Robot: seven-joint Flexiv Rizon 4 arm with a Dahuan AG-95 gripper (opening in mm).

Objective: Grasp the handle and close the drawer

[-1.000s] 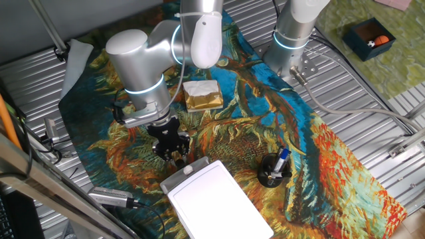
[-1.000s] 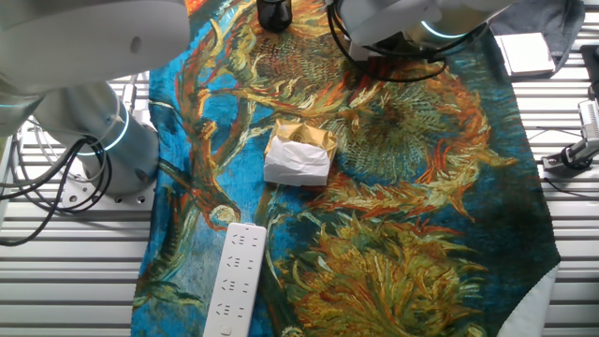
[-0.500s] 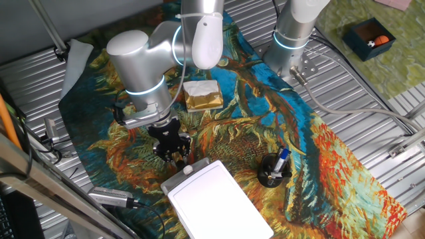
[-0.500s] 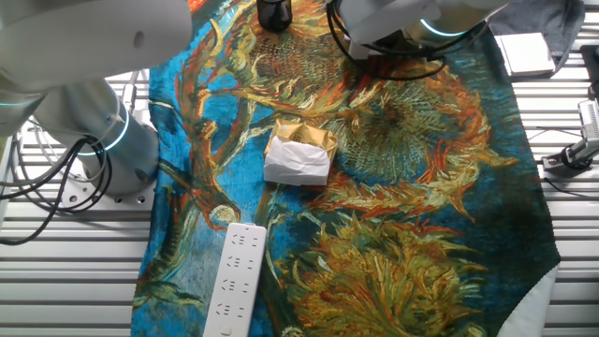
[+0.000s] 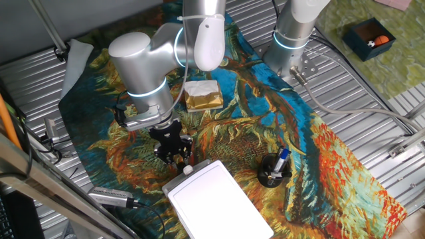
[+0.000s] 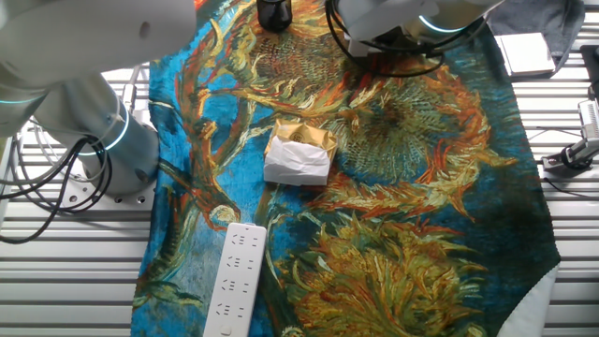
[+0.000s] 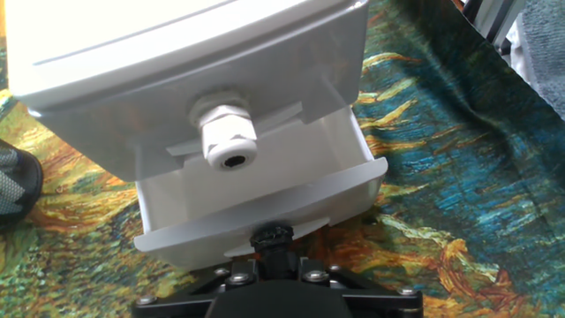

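Black two-finger gripper (image 5: 178,158) low at the front edge of the white flat-topped plastic box (image 5: 216,199); fingertips hidden in every view, so whether it grips or is released cannot be told. Silver arm (image 5: 143,70) bends down over it from above.

Painted sunflower-pattern cloth (image 5: 332,159) covers the ribbed metal table (image 5: 372,86). The box sits on it near the camera-side edge in one fixed view.

Shallow white rectangular plastic drawer (image 7: 265,208) stands partly pulled out from under the box, seen from the hand view; its front lip faces the gripper. A small dark knob-like handle (image 7: 272,237) sits at the middle of that lip, just at the gripper body. White threaded round fitting (image 7: 228,141) projects from the box face above the drawer.

Tan-and-white block (image 6: 299,154) lies mid-cloth, well apart. White power strip (image 6: 234,279) near the cloth edge. Black cup holding pens (image 5: 274,170) beside the box.
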